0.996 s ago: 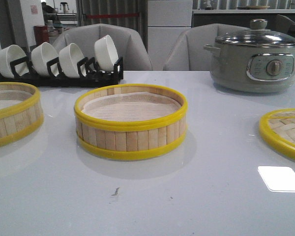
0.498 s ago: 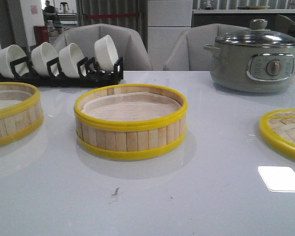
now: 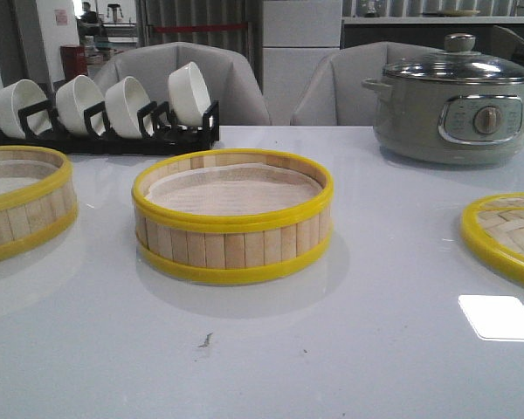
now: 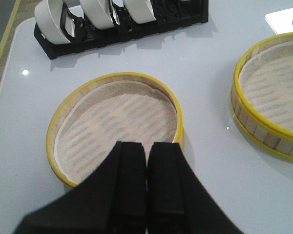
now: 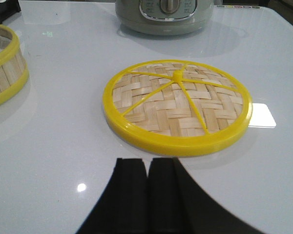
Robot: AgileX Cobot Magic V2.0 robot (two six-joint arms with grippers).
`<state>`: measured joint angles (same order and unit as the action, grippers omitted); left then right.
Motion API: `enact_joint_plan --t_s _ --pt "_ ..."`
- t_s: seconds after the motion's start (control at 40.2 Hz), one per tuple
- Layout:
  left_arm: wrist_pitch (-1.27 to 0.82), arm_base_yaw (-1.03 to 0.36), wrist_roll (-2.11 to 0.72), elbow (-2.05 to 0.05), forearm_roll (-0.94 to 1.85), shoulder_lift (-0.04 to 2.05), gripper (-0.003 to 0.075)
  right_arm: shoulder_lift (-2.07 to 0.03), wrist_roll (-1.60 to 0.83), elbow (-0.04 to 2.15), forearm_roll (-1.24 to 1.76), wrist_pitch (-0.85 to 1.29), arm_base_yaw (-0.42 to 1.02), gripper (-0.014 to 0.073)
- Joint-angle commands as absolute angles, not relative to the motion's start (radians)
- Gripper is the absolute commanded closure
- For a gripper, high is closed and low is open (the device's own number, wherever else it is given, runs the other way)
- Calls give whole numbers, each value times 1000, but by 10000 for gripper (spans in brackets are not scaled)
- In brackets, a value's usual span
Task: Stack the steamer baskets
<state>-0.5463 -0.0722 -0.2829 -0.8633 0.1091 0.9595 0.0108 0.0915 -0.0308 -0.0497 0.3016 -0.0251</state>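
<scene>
My left gripper (image 4: pixel 146 161) has its fingers pressed together, holding nothing, hovering over the near rim of the left steamer basket (image 4: pixel 116 122). My right gripper (image 5: pixel 147 178) is likewise closed and empty, just short of the woven lid (image 5: pixel 177 107). Nothing has changed over the last second: no basket has shifted and neither arm enters the front view. So stacking hasn't started, I judge. Taking the centre steamer basket (image 3: pixel 232 214) as landmark: the other basket sits well apart to its left, the lid to its right, bowl rack (image 3: pixel 100 109) behind-left, electric pot (image 3: pixel 454 100) behind-right.
</scene>
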Motion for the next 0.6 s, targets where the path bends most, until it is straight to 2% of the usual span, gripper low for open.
enact_joint_plan --t_s 0.0,0.199,0.423,0.573 --pt "-494 -70 -280 -900 123 947 625 31 84 -15 -65 181 -33 538" --pt "-500 -70 -280 -900 123 947 625 31 82 -15 -69 -24 -35 538" --pt "-500 -70 -280 -900 131 947 625 31 141 -12 -44 -135 -38 538" --pt "-501 -70 -280 -900 131 947 625 15 342 80 -38 -35 -26 538"
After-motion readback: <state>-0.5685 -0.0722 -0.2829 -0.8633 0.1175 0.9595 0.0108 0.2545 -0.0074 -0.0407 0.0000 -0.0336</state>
